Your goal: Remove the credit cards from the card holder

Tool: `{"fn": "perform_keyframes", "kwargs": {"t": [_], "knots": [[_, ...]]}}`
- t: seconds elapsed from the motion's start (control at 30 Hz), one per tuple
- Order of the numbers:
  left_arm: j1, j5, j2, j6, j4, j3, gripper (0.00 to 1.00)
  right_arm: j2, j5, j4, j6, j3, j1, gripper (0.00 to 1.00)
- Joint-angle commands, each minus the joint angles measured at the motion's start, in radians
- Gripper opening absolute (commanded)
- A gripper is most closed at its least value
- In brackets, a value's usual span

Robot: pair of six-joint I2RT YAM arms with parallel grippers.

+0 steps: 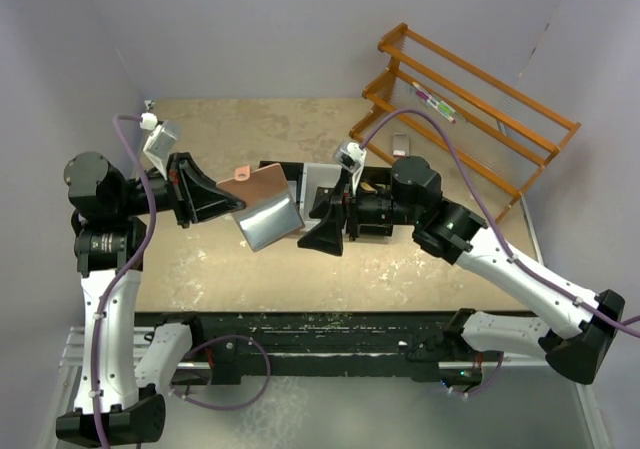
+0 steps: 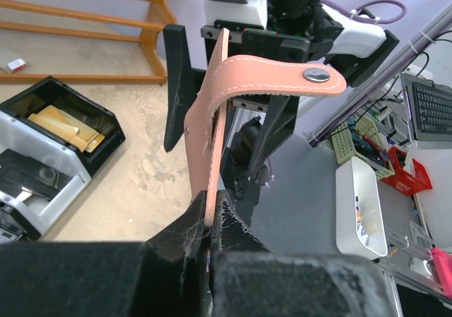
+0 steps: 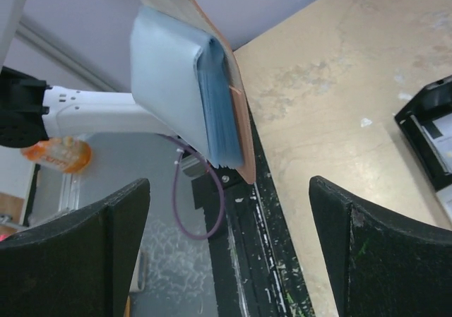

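Centre of overhead view: the left end effector (image 2: 212, 217), clamped on the card holder (image 2: 212, 105), lifts it above the desk (image 1: 200, 259) so its light blue lining (image 3: 169, 77) faces the wide-open, empty right end effector (image 3: 229, 190), presumably for emptying.

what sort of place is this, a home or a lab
Probably a robotics lab: the table sits inside plain partition walls, and the left wrist view shows a keyboard and plastic bins beyond it.

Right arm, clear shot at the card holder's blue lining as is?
Likely yes: left gripper holds the card holder aloft by one edge, right gripper is open facing the lining, nothing between them.
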Motion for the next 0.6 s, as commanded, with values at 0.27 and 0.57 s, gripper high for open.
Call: {"fn": "perform_keyframes", "kwargs": {"t": [0.27,0.57], "knots": [[-0.003,0.034,-0.004,-0.082,0.08,0.058,0.0,0.04,-0.172,0.278,0.076,-0.025,-0.013,0.91],[-0.003,0.033,0.004,-0.095,0.08,0.078,0.0,0.11,-0.241,0.302,0.079,0.014,-0.013,0.56]]}}
